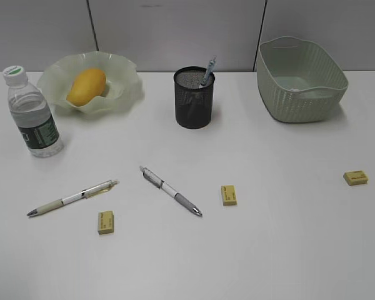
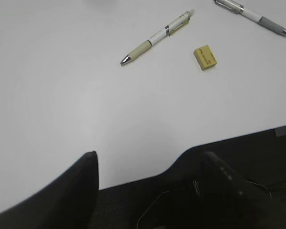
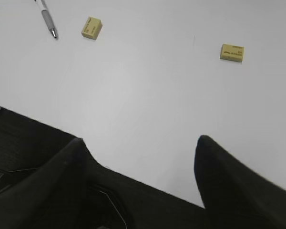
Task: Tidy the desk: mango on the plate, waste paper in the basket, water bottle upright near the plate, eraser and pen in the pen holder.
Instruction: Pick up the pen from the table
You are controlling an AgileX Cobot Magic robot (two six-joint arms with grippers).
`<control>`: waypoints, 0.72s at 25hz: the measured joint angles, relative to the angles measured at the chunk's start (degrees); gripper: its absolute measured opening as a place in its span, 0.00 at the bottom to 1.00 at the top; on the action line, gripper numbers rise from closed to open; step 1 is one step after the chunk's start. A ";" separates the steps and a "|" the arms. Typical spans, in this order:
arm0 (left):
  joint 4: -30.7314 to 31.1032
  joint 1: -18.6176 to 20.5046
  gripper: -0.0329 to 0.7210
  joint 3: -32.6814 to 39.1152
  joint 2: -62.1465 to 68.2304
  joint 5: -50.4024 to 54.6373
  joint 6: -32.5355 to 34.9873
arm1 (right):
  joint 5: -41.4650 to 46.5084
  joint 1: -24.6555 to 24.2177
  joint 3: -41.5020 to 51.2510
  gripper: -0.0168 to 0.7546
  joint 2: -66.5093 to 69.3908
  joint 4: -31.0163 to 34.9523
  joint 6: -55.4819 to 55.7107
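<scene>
The mango [image 1: 87,86] lies on the plate [image 1: 122,94], and the water bottle [image 1: 34,115] stands upright beside it. A pen [image 1: 209,70] sticks out of the pen holder [image 1: 194,100]. On the desk [image 1: 269,250] lie two pens [image 1: 72,197] [image 1: 170,190] and three erasers [image 1: 106,222] [image 1: 229,194] [image 1: 355,177]. No waste paper shows. Neither arm appears in the exterior view. My left gripper [image 2: 150,162] hangs open and empty over the desk's front edge, short of a pen [image 2: 157,36] and an eraser [image 2: 205,57]. My right gripper [image 3: 140,143] is open and empty, with two erasers [image 3: 91,27] [image 3: 231,52] beyond it.
The basket [image 1: 300,94] stands at the back right, its inside only partly visible. Grey wall panels close off the back. In both wrist views the dark floor lies below the desk's front edge.
</scene>
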 joint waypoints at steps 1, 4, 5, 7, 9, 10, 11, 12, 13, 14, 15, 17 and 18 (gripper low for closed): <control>0.00 0.00 0.71 0.00 0.00 0.00 0.00 | -0.29 0.00 0.83 0.74 -0.70 -0.08 0.00; 0.00 0.00 0.71 0.00 0.00 0.00 0.00 | -0.72 0.00 2.93 0.74 -1.53 -0.12 0.06; 0.00 0.00 0.71 0.00 0.00 0.00 0.00 | -0.72 0.00 3.16 0.74 -1.53 -0.12 0.06; 0.00 0.00 0.71 0.00 0.00 0.00 0.00 | -1.16 0.00 3.33 0.74 -1.53 -0.12 0.06; 0.00 0.00 0.71 0.00 0.00 0.00 0.00 | -1.09 0.00 3.33 0.74 -1.53 -0.12 0.12; 0.00 0.00 0.71 0.00 0.00 -0.05 0.00 | -0.85 0.00 3.33 0.74 -1.53 -0.07 0.12; 0.00 0.00 0.71 0.00 0.00 -0.11 0.00 | -0.57 0.00 3.33 0.74 -1.53 0.06 0.12; 0.00 0.00 0.71 0.00 0.00 -0.40 0.00 | -0.29 0.00 3.33 0.74 -1.53 0.22 0.12; 0.00 0.00 0.71 0.00 0.00 -0.69 0.00 | -0.07 0.00 3.33 0.74 -1.53 0.28 0.12; 0.00 0.00 0.71 0.00 0.00 -1.16 0.00 | -0.01 0.00 3.33 0.74 -1.53 0.34 0.12; 0.00 0.00 0.71 0.00 0.00 -1.77 0.00 | 0.05 0.00 3.33 0.74 -1.53 0.41 0.12; 0.00 0.00 0.71 -0.40 0.00 -3.03 0.00 | 0.09 0.00 3.33 0.74 -1.53 0.43 0.12; 0.13 0.00 0.71 -0.93 0.21 -3.90 0.00 | 0.09 0.00 3.33 0.74 -1.53 0.43 0.12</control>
